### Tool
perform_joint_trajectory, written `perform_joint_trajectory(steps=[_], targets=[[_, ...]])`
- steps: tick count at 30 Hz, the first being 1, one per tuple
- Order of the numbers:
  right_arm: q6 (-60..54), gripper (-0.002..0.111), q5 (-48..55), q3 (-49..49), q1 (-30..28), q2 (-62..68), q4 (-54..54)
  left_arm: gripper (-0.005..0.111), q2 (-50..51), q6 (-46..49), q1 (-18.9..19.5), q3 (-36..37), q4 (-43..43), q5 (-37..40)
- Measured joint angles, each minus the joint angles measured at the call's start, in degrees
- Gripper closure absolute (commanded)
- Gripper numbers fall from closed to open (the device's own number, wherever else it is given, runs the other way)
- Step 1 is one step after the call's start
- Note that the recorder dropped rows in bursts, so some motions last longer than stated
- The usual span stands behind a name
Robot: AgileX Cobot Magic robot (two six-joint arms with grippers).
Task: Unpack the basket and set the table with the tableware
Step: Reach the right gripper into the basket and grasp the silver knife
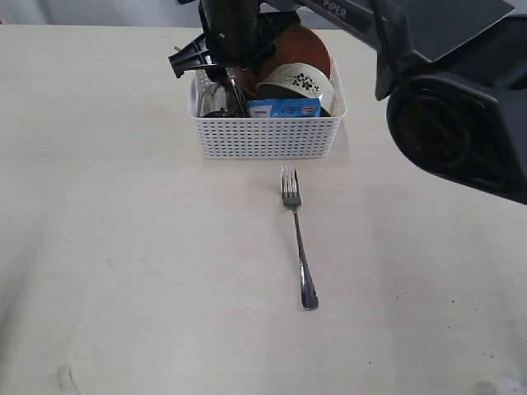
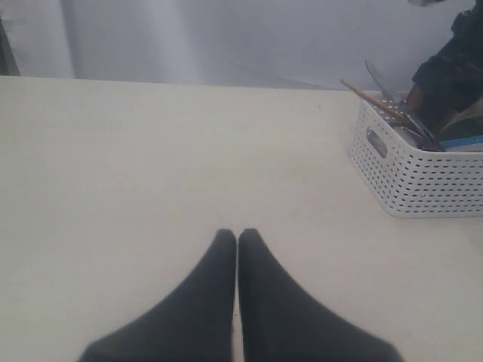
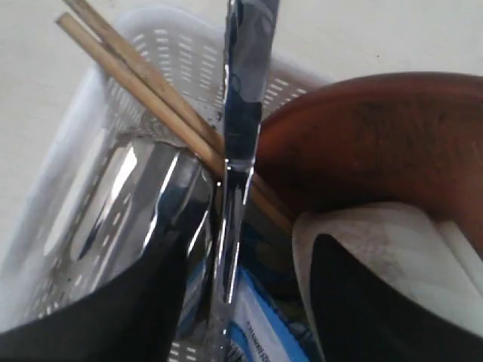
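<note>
The white lattice basket [image 1: 268,136] stands at the far middle of the table [image 1: 123,247]. It holds a brown wooden plate [image 1: 309,49], a floral bowl [image 1: 296,81], a steel cup [image 3: 128,204], two chopsticks [image 3: 136,83] and a steel knife [image 3: 241,113]. A steel fork [image 1: 298,247] lies on the table in front of the basket. My right gripper [image 3: 253,249] is open, above the basket's left part, with the upright knife between its fingers, close to one of them. My left gripper [image 2: 237,234] is shut and empty above bare table, well left of the basket [image 2: 423,177].
A blue snack packet [image 1: 284,108] leans against the basket's front wall, under the bowl. The right arm [image 1: 445,90] reaches over the table's far right. Bare tabletop stretches to either side of the fork.
</note>
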Motion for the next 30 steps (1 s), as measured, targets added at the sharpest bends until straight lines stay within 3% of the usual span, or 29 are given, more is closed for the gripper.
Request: perform_joint_trajectory(steps=[19, 30], targets=[[-6.68, 0.060, -0.74, -0.77, -0.53, 2.60, 1.98, 0.105, 0.00, 0.00, 0.00, 0.00, 0.00, 0.00], [-10.28, 0.060, -3.31, -3.52, -0.65, 4.11, 10.43, 0.105, 0.00, 0.00, 0.00, 0.00, 0.00, 0.00]])
